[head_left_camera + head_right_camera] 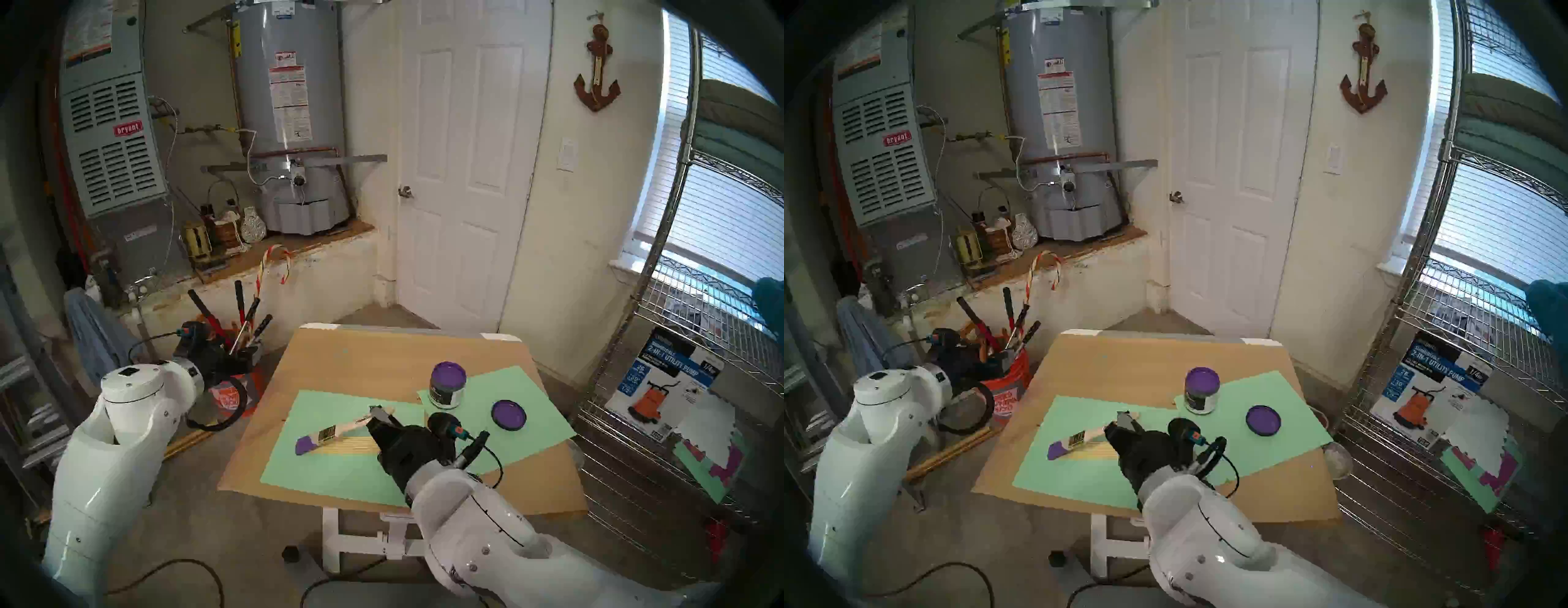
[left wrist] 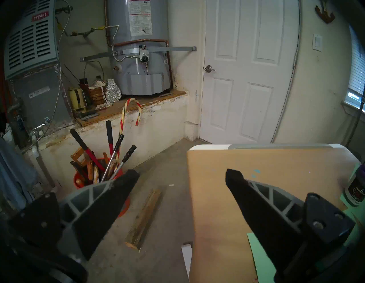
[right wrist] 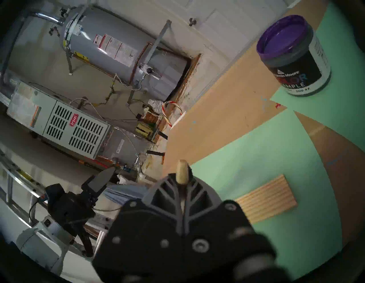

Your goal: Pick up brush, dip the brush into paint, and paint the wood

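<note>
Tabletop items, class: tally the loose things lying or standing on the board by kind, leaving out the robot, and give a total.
Green paper sheets: 2
Paint jars: 1
Jar lids: 1
Brushes: 1, held in the right gripper
Wood strips: 1
Total: 6

"bryant" on furnace [image 1: 127, 128]; "2-IN-1 UTILITY PUMP" on box [image 1: 666, 382]; "SAMPLE" on paint jar [image 3: 296, 73].

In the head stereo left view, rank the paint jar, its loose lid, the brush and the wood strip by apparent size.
1. brush, longest
2. wood strip, partly hidden by the right gripper, so unsure against the brush
3. paint jar
4. lid, close to the jar in width
</note>
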Controlling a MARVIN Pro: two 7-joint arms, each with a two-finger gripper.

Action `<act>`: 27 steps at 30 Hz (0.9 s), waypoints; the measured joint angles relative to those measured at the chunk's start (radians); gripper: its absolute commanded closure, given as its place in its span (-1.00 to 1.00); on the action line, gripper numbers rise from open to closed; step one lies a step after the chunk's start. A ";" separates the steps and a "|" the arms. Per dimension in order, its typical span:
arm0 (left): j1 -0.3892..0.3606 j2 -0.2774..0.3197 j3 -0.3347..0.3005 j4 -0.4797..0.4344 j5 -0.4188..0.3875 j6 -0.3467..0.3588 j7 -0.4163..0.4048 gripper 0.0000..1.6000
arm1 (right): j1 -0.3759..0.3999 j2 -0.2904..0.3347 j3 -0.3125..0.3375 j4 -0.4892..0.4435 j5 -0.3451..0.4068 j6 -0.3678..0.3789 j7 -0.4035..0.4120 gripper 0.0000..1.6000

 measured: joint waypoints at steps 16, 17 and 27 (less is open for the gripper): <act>0.000 0.000 0.000 0.000 0.000 0.000 0.000 -1.00 | -0.001 0.014 0.016 0.002 0.000 -0.003 -0.025 1.00; 0.000 0.000 0.000 0.000 0.000 0.000 0.000 -1.00 | -0.001 0.015 0.018 0.002 0.000 -0.003 -0.025 1.00; 0.000 0.000 0.000 0.000 0.000 0.000 0.000 -1.00 | -0.007 0.029 0.030 0.002 0.007 -0.004 -0.023 1.00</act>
